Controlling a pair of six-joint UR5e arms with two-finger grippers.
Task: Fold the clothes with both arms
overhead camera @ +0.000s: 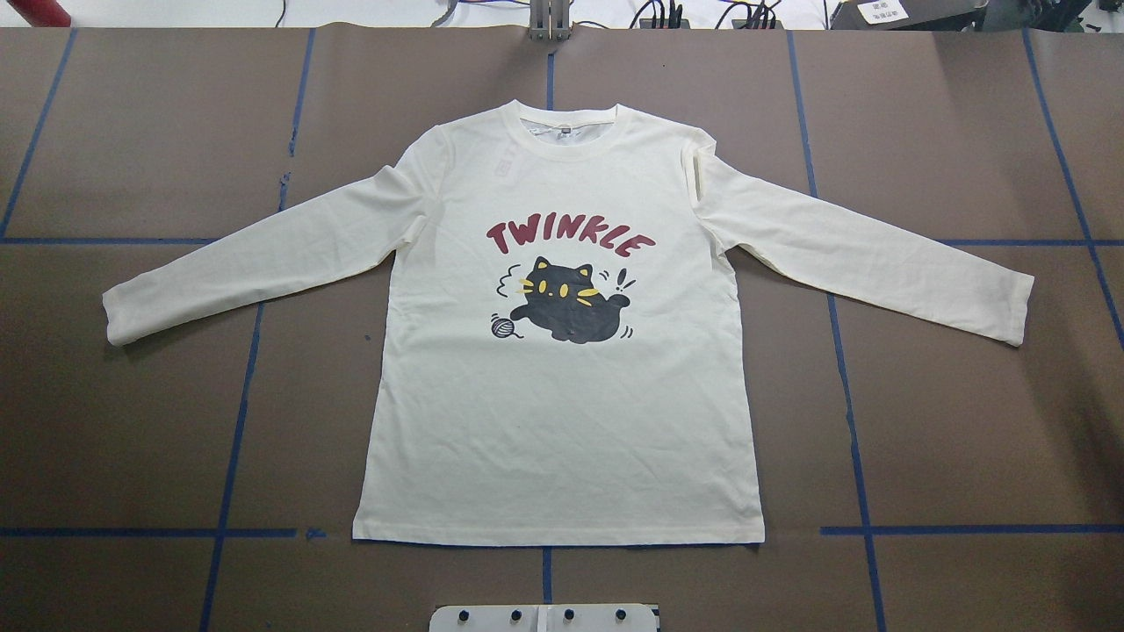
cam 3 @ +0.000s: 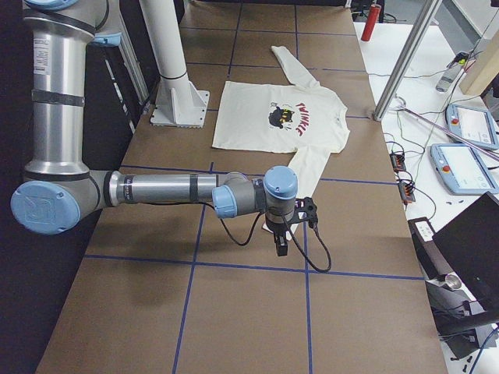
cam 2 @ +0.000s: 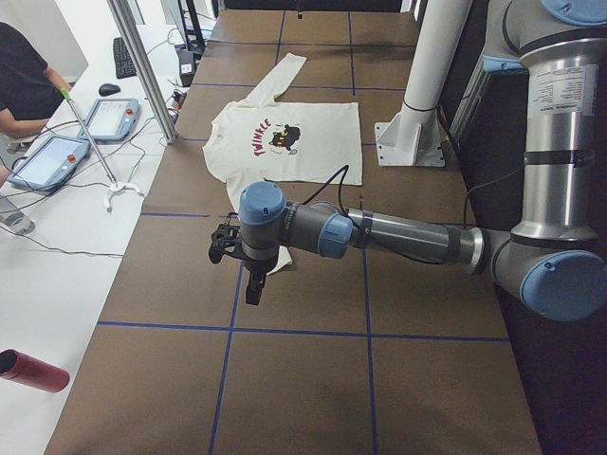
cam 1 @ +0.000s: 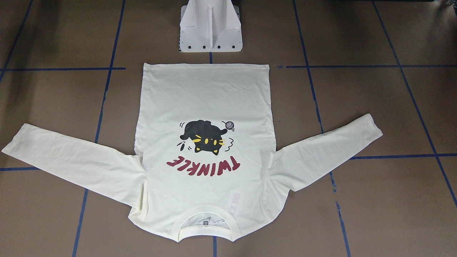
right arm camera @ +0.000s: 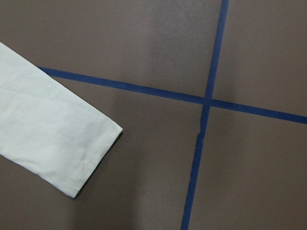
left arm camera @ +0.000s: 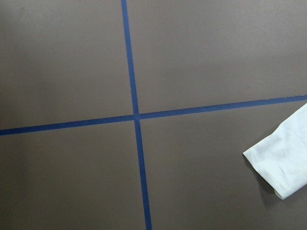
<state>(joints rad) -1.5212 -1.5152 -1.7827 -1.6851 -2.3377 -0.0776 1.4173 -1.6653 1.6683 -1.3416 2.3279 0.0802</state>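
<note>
Shirt (overhead camera: pixel 562 412), one only, lies flat on the bench (overhead camera: pixel 966 421), print up, hem toward the robot, collar away, its two sleeves (overhead camera: pixel 255 259) spread sideways. The left pincer (cam 2: pixel 253 289) hovers near the left cuff (left arm camera: pixel 283 163) and the right pincer (cam 3: pixel 281 248) near the right cuff (right arm camera: pixel 81 143). Whether either pincer is open or closed I cannot tell.

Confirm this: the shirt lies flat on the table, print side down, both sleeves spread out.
Not quite. The shirt lies print side up, not down: the overhead exterior view shows the black cat and TWINKLE lettering facing the camera. It does lie flat on the table, both sleeves spread out.
</note>
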